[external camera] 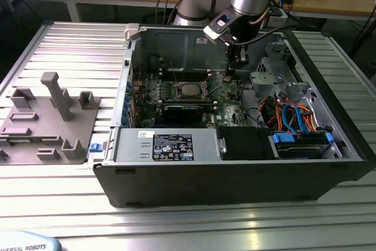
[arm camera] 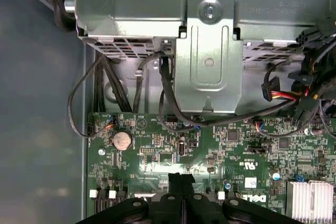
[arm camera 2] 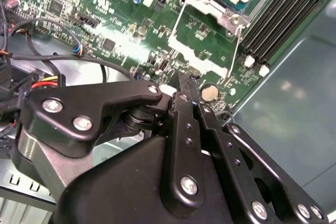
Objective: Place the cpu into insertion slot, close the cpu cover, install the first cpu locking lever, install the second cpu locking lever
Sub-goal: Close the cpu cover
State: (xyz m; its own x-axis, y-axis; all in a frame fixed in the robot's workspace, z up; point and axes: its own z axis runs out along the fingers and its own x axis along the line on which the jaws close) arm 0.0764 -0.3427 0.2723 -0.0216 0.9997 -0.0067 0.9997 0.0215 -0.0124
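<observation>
Fingers [arm camera: 175,188] of the gripper [arm camera: 181,179] were clenched on nothing, low over the edge of the board [arm camera: 157,150]. A small slip, I think, could scratch parts or catch the black cables [arm camera: 116,90]. The cpu [external camera: 188,90] lay in its socket, well apart. The computer case [external camera: 235,180] stood on a ribbed metal table [external camera: 176,227], with benches [external camera: 346,5] behind.

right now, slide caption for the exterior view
Shut gripper inside the open computer case, at the exterior view's right of the cpu on the motherboard.
</observation>
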